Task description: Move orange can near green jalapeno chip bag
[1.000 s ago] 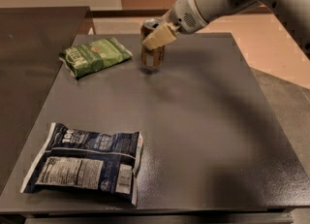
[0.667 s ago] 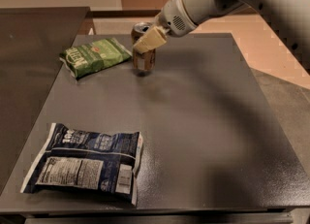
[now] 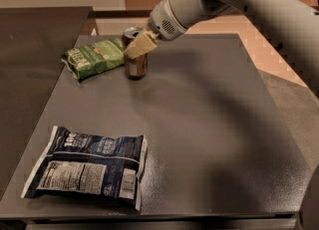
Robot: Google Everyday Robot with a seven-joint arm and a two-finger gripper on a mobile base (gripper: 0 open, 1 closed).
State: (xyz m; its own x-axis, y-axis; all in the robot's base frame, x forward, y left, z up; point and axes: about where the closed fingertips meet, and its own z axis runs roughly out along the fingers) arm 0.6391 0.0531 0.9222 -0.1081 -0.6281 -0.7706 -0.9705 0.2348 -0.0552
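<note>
The orange can (image 3: 135,67) stands upright at the far left part of the dark table (image 3: 209,124), just right of the green jalapeno chip bag (image 3: 93,57), with no gap showing between them. My gripper (image 3: 136,46) comes in from the upper right and is shut on the can's upper part. A cream fingertip (image 3: 141,44) covers the can's top front. The can's base is at or just above the tabletop. The green bag lies flat near the table's far left corner.
A larger dark blue chip bag (image 3: 89,167) with a white nutrition label lies at the near left of the table. A second dark surface (image 3: 30,50) adjoins on the left. The arm (image 3: 239,0) spans the upper right.
The gripper has carried the can leftward and slightly toward the near side, bringing it close to the green bag. The bags have not moved.
</note>
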